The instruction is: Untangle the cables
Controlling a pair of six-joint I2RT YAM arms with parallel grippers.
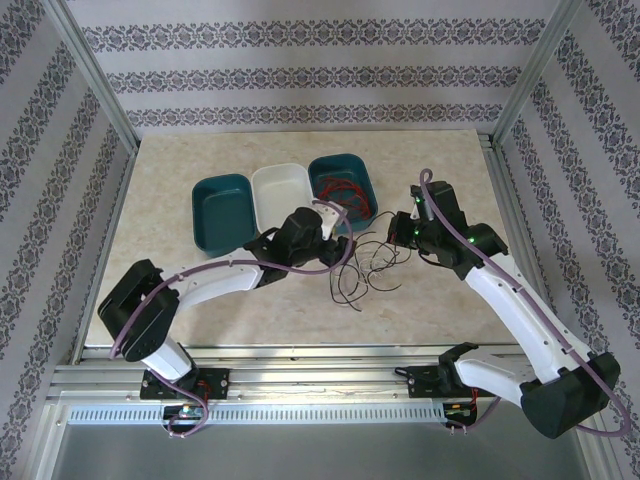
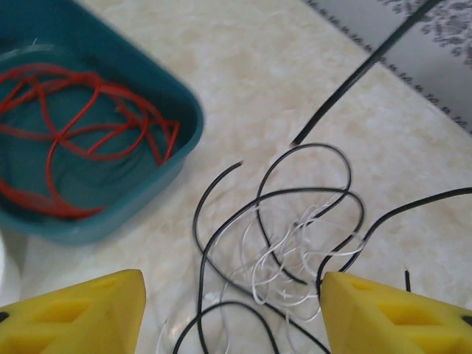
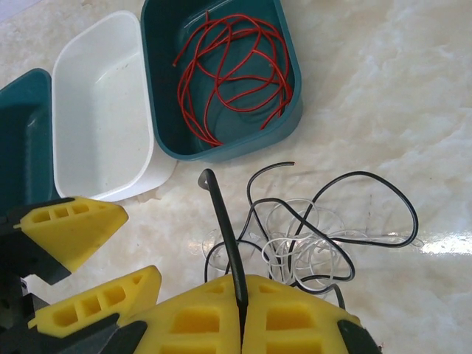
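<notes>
Right gripper (image 3: 240, 289) is clamped shut on one black cable (image 3: 221, 221), with a short stub poking out above the fingertips toward the upper left of the right wrist frame. It looks like it's pinning that strand so the rest can be pulled off it. Left gripper (image 2: 232, 287) has its jaws partly open and grips nothing. In the left wrist view the tangle (image 2: 295, 236) of black and whitish cables lies on the table (image 2: 243, 81), in the gap between the two yellow fingers and just above them, but the gripper is heading for the black cable the right one holds up. Red cables (image 2: 81, 125) are apart from the mess, loose inside the teal bin (image 2: 184, 140) at the upper left of that frame. The white bin (image 3: 96, 110) sits right beside it, probably meant for the whitish ones. From above, the tangle sits centre frame, between both grippers and just below the bins. Best grab after that black cable, my guess, is a whitish loop, since those are bunched tightest in the middle of the pile.
</notes>
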